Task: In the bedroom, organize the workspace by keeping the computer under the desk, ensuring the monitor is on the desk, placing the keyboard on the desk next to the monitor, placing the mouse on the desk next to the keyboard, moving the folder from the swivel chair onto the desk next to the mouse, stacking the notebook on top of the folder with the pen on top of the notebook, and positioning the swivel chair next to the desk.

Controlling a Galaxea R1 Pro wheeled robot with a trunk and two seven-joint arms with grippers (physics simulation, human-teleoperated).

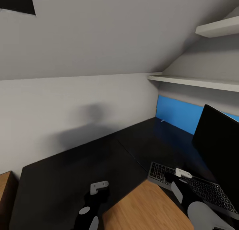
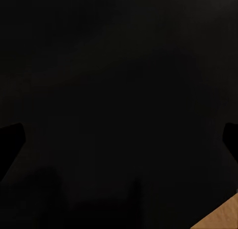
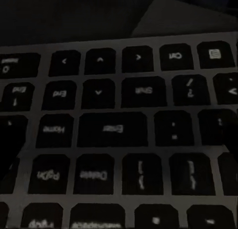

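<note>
One slim grey keyboard point(image 1: 199, 187) with pale legends lies before the monitor point(image 1: 219, 150); jaws' opening cannot be told

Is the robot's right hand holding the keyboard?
Cannot tell: the right gripper is right at the keyboard end, but its fingers' hold isn't visible.

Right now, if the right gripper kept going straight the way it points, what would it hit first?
Most likely the slim dark grey keyboard: its keys lie directly ahead, close to the right gripper, though the exact gap is unclear.
</note>
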